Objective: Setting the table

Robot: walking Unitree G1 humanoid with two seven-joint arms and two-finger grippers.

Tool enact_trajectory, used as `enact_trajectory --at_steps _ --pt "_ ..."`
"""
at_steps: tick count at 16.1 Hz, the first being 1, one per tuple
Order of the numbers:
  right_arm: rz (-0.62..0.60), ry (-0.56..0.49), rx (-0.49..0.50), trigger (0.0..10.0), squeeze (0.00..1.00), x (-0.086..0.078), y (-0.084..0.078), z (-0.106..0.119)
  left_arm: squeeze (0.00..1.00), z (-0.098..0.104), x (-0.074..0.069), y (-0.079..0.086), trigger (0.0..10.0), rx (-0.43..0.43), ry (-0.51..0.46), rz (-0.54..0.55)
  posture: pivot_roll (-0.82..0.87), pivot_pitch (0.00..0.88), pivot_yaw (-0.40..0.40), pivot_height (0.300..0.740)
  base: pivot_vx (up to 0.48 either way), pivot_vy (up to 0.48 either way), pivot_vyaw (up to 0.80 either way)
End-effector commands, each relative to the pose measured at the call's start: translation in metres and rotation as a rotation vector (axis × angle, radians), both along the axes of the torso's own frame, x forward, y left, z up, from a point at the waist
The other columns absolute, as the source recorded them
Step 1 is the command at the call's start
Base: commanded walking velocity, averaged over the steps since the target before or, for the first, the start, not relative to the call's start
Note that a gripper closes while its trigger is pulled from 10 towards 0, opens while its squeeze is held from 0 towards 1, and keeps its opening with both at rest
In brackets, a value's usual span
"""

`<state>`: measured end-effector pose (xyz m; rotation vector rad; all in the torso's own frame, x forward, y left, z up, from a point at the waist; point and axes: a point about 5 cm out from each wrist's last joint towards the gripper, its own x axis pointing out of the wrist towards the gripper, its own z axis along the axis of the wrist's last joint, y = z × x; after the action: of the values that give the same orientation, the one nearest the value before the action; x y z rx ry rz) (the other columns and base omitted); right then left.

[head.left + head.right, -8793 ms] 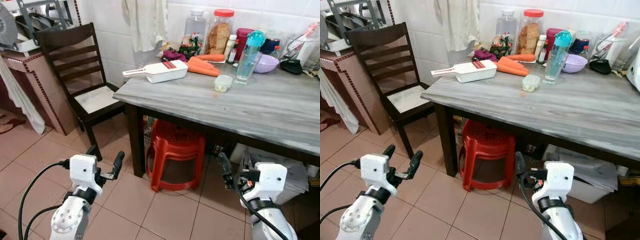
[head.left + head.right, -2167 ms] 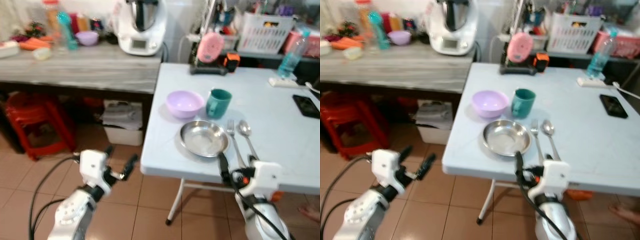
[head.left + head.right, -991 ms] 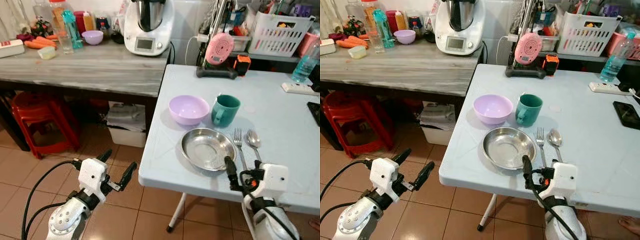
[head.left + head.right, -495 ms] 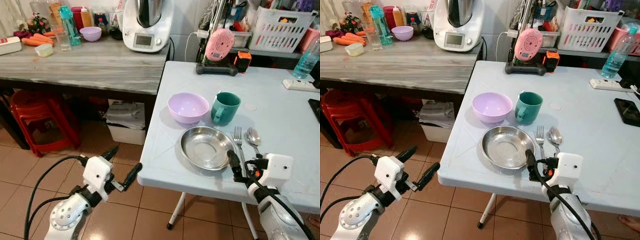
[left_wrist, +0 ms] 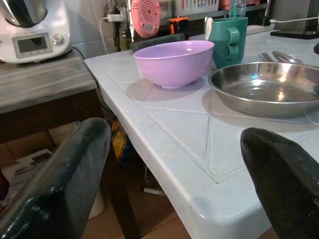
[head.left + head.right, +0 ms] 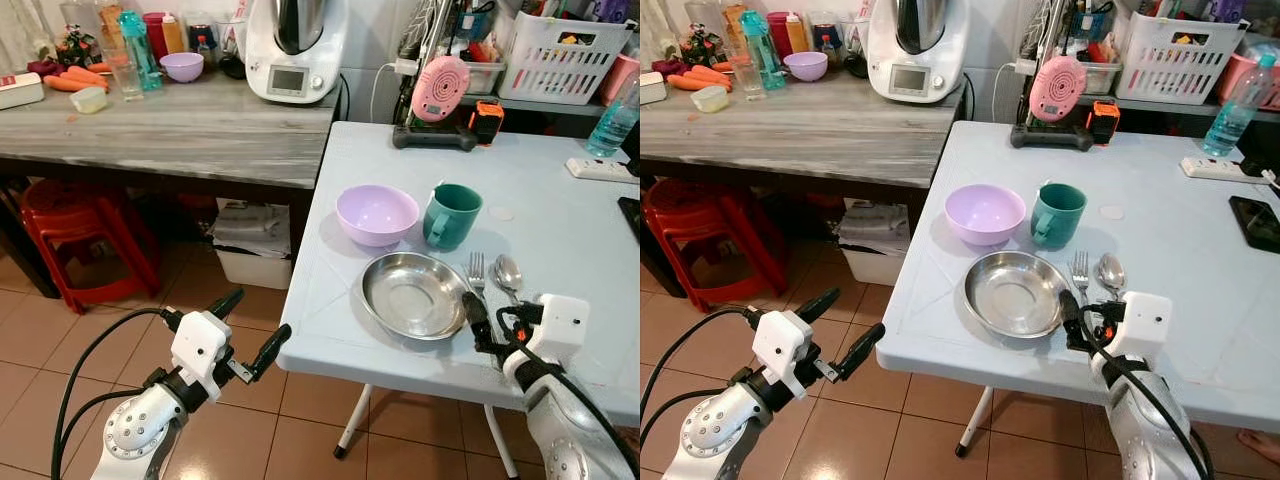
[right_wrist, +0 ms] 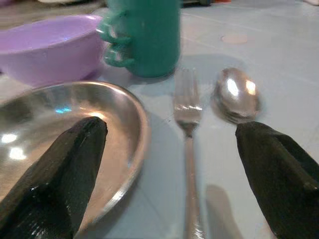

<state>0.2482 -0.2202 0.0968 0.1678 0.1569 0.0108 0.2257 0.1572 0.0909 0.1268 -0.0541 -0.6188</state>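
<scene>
The right gripper hovers wide open and empty over the fork at lower right, beside the plate on the counter; the left gripper, open and empty, hangs off the counter's edge at lower left.

Grey wood-grain bench along wall: white kitchen machine, small purple bowl, teal bottle, carrots. Red stool underneath. Behind the setting: pink fan, white basket, power strip, black phone.
</scene>
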Motion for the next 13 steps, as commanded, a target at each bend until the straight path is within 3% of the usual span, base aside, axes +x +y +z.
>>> enact_trajectory --at_steps 1,3,5,7,12,13 --pt "0.063 -0.056 -0.023 10.0 0.00 0.008 0.006 0.008 0.00 0.002 0.000 -0.001 10.0 0.013 -0.006 -0.012 -0.01 0.000 -0.007 0.740 0.000 0.000 0.00" --pt "0.061 -0.062 -0.061 10.0 0.00 0.010 0.006 0.009 0.00 0.002 0.001 0.000 10.0 0.013 -0.005 -0.012 -0.01 0.000 -0.003 0.740 0.000 0.000 0.00" --pt "0.088 -0.032 0.073 10.0 0.00 0.009 0.011 0.007 0.00 0.000 0.001 -0.001 10.0 0.013 -0.002 -0.009 -0.01 0.000 -0.003 0.740 0.000 0.000 0.00" --pt "0.075 -0.015 0.103 10.0 0.00 0.009 0.010 0.003 0.00 -0.001 0.001 -0.001 10.0 0.012 -0.001 -0.008 0.00 0.000 -0.004 0.740 0.000 0.000 0.00" --pt "0.003 0.032 -0.005 10.0 0.00 0.006 0.001 -0.010 0.00 -0.005 0.001 -0.001 10.0 0.012 0.005 -0.005 -0.01 0.000 -0.007 0.740 0.000 0.000 0.00" --pt "0.018 0.041 0.035 10.0 0.00 0.006 0.003 -0.012 0.00 -0.005 0.001 -0.001 10.0 0.012 0.007 -0.007 -0.01 0.000 -0.006 0.740 0.000 0.000 0.00"
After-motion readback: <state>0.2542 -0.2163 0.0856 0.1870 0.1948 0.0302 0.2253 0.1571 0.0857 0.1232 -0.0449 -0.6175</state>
